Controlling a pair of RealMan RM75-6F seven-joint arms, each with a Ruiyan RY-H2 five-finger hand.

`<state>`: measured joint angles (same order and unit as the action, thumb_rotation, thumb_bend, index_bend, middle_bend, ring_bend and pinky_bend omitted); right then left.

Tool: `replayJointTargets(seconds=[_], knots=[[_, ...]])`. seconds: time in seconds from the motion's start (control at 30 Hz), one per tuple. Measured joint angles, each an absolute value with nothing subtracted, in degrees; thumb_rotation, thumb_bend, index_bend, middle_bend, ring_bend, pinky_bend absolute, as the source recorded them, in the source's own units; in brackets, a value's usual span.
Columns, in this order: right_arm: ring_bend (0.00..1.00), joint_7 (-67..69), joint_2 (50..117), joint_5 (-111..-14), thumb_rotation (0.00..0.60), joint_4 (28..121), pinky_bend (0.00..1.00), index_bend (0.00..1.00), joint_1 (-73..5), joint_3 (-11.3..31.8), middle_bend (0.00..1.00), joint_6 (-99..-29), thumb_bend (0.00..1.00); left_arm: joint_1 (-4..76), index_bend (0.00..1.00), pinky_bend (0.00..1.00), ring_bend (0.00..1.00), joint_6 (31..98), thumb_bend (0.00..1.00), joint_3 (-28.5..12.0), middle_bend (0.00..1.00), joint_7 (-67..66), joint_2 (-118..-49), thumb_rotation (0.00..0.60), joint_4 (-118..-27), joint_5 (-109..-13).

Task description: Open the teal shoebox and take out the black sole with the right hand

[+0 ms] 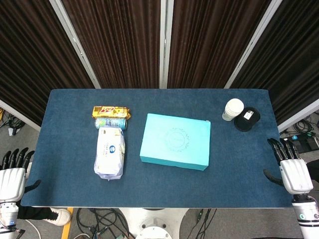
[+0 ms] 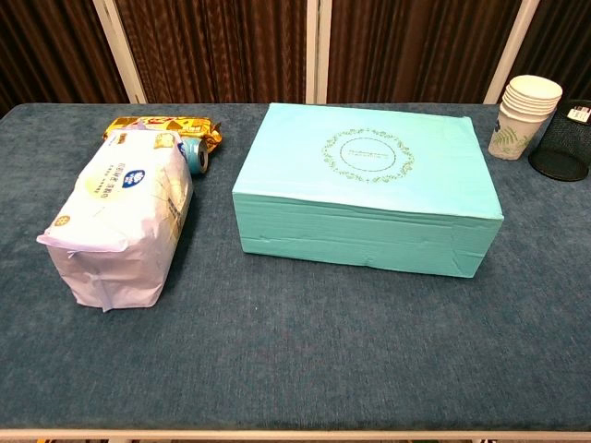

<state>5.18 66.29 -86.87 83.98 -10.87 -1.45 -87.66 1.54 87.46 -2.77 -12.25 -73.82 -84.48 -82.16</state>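
While the teal shoebox [image 1: 175, 141] sits lid-closed mid-worktop [image 1: 65, 174], nothing is done: the left hand [image 1: 12, 174] and right hand [image 1: 291, 169] rest at the near corners, fingers spread, empty; the sole is unseen.

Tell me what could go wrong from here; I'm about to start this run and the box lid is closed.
1. The right hand sits off the table's right edge, so its reach to the teal shoebox might sweep near the paper cups and black mesh holder.
2. The lid sits flush, leaving little to grip; lifting could drag the box toward the tissue pack.
3. The sole is hidden inside.
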Motion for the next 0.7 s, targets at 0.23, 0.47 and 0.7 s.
replayJointTargets(seconds=[0.23,0.47,0.7], knots=[[0.0,5.47,66.69,-87.61,0.6,83.75,0.0,0.01,-10.5,-0.56,0.09,-87.29,0.12,1.49,0.16,0.02,0.03,87.21,0.0,-2.83,0.07,-12.15,-73.8,0.6,-84.52,-81.74],[0.0,5.06,66.66,-89.09,0.6,83.33,0.0,0.01,-11.61,-0.05,0.09,-85.47,0.12,1.36,0.16,0.02,0.03,87.15,0.0,-2.46,0.07,-11.56,-73.59,0.6,-84.83,-82.12],[0.0,-0.89,68.29,-90.25,0.6,81.34,0.0,0.01,-18.64,2.12,0.09,-76.7,0.09,0.87,0.16,0.02,0.03,87.41,0.0,-1.94,0.07,-11.02,-73.07,0.6,-85.62,-82.49]])
